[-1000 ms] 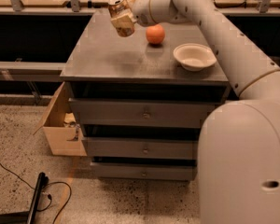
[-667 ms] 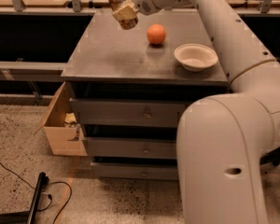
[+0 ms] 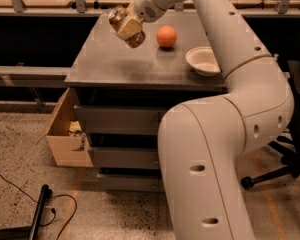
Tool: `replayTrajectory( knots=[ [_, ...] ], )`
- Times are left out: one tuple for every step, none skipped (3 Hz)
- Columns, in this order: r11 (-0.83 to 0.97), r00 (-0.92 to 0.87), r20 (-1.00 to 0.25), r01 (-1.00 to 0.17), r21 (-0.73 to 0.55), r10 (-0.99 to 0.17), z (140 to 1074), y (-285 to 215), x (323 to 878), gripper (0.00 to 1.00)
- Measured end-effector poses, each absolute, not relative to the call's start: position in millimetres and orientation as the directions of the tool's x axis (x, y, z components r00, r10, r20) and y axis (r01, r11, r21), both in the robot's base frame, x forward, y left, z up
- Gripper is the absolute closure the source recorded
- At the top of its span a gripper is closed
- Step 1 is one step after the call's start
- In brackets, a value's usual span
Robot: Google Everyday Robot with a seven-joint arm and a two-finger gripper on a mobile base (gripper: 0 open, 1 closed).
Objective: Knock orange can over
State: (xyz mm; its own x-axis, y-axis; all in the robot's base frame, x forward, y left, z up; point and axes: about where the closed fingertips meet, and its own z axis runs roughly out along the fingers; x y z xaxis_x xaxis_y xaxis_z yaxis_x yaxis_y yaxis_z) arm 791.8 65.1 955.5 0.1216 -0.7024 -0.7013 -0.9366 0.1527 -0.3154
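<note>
The orange can point(image 3: 130, 30) is a small, mottled gold-brown can. It hangs tilted in the air above the back left part of the grey cabinet top point(image 3: 115, 64), clear of the surface. My gripper point(image 3: 123, 21) is shut on the can, at the end of the white arm that reaches in from the right. A smooth round orange fruit point(image 3: 166, 36) sits on the top just to the right of the can.
A white bowl point(image 3: 204, 61) stands on the top's right side. Under the top are grey drawers point(image 3: 120, 119). An open cardboard box point(image 3: 65, 134) sits on the floor at the left. A black cable point(image 3: 45, 209) lies at the lower left. A workbench runs behind.
The gripper with the can first rose a little, then came down and to the left. The arm's large body has swung further into the foreground. The fruit and bowl have not moved.
</note>
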Motion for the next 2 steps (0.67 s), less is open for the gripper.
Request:
replayTrajectory(
  knots=[
    [0.029,0.113,-0.629,-0.977,-0.211,-0.769,925.4,67.3,758.9,1.00],
    [-0.070,0.137,-0.533,-0.987,-0.145,-0.835,910.5,62.8,734.4,1.00]
  ],
)
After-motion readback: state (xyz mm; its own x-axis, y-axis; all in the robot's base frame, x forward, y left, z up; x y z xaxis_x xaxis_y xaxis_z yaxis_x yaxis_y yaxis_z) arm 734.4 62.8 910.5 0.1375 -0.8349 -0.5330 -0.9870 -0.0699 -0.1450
